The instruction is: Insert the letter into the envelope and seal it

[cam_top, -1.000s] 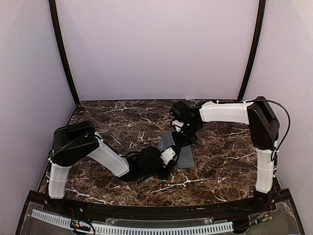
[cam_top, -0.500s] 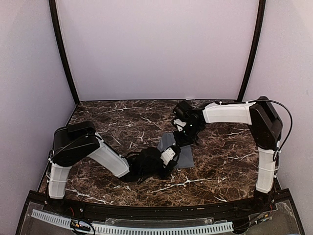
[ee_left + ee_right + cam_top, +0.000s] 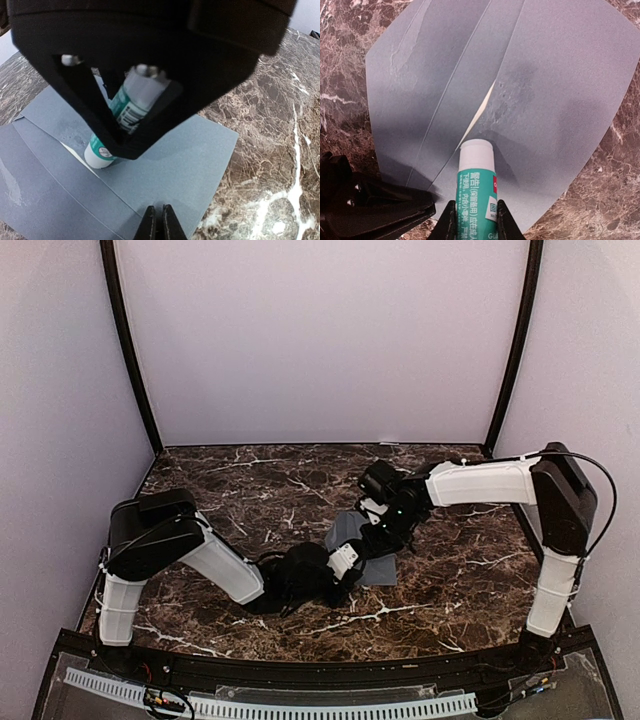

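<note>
A glue stick [image 3: 477, 172] is grasped by the right tool [image 3: 476, 222], its white end set on the envelope [image 3: 560, 100].
The envelope is laid flat on the bench [image 3: 450, 580] at mid-frame of the top view. Only a cream sliver of the letter [image 3: 482, 107] is seen, just above the stick's end. The left tool [image 3: 160, 222] is clenched shut over the envelope's lower edge.

Closed left gripper [image 3: 160, 224], clamped right gripper [image 3: 476, 222]
</note>
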Controlling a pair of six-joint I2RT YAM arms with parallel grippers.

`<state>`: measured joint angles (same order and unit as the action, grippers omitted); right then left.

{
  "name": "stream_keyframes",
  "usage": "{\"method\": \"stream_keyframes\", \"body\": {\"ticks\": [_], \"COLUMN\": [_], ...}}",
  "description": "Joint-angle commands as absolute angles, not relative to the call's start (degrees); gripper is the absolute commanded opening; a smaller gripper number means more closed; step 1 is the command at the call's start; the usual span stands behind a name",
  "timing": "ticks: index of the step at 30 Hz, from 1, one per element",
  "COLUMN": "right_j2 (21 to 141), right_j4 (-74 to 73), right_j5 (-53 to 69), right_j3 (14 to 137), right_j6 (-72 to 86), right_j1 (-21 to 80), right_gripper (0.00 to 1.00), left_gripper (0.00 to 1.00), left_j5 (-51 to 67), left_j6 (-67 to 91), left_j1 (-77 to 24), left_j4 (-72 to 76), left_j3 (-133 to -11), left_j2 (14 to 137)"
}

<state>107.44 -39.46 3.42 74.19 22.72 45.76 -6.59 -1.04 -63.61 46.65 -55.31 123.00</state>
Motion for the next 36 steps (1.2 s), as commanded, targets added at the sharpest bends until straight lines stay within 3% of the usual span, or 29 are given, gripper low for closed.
{"method": "stream_keyframes", "body": {"ticks": [1, 20, 36], "right_j2": [107.21, 120.8, 112.81], "right_j4": [-45.78, -47.39, -45.37], "right_j5": [3.28, -8.58, 3.72], "right_j3": [71.54, 84.31, 76.84], "right_j6": [24.52, 21.77, 21.41], "right_j1": [47.08, 40.45, 44.98], "right_gripper": [0.0, 0.0, 0.0], "left_gripper": [0.06, 0.06, 0.06], "left_j5": [-7.69, -6.5, -7.29], "left_j6": [-0.69, -1.54, -1.23], "left_j1": [-63.28, -63.28, -63.29], "left_j4": [41.83, 41.66, 40.97], "left_j3": [-53.53, -53.26, -53.6], "left_j2": [124.61, 124.37, 124.37]}}
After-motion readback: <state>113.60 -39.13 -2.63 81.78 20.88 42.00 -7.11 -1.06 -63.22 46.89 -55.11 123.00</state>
